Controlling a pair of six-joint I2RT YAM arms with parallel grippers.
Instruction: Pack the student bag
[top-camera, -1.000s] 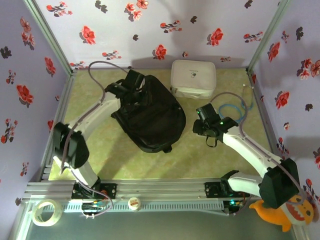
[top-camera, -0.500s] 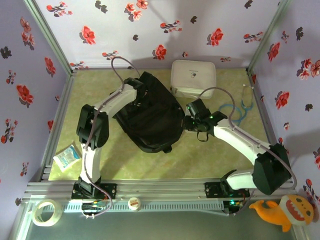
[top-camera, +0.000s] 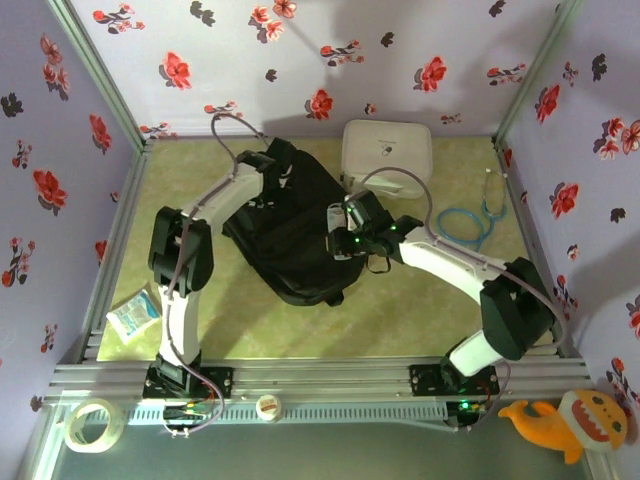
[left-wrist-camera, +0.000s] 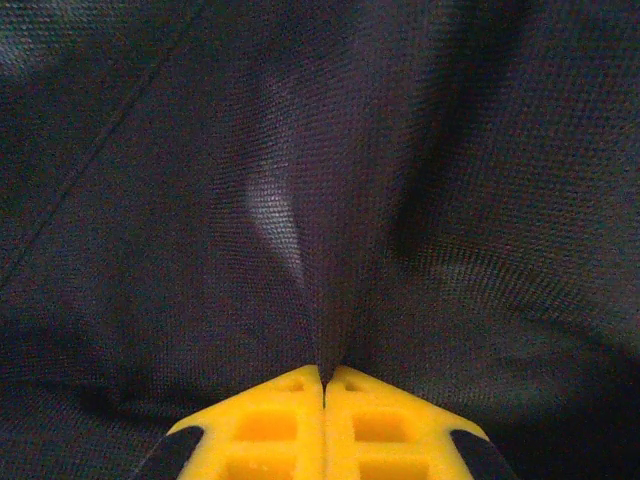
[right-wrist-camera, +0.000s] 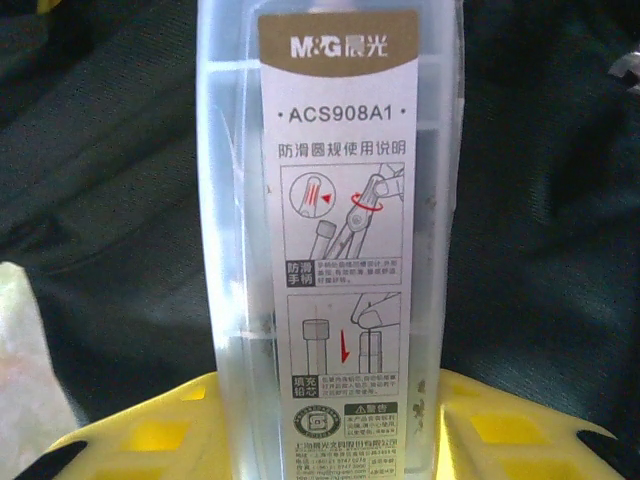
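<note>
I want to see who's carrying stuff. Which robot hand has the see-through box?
The right gripper, holding the clear labelled box over the student bag. The left gripper is shut on a fold of bag fabric instead.

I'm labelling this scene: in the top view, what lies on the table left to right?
Small white-and-blue packet → large black fabric backpack → white rounded zip case → blue looped tube.

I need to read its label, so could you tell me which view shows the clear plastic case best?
The right wrist view: the clear plastic case is close up, label readable, between yellow fingers. The top external view gives a small pale shape over the student bag. The left wrist view faces bag fabric.
</note>
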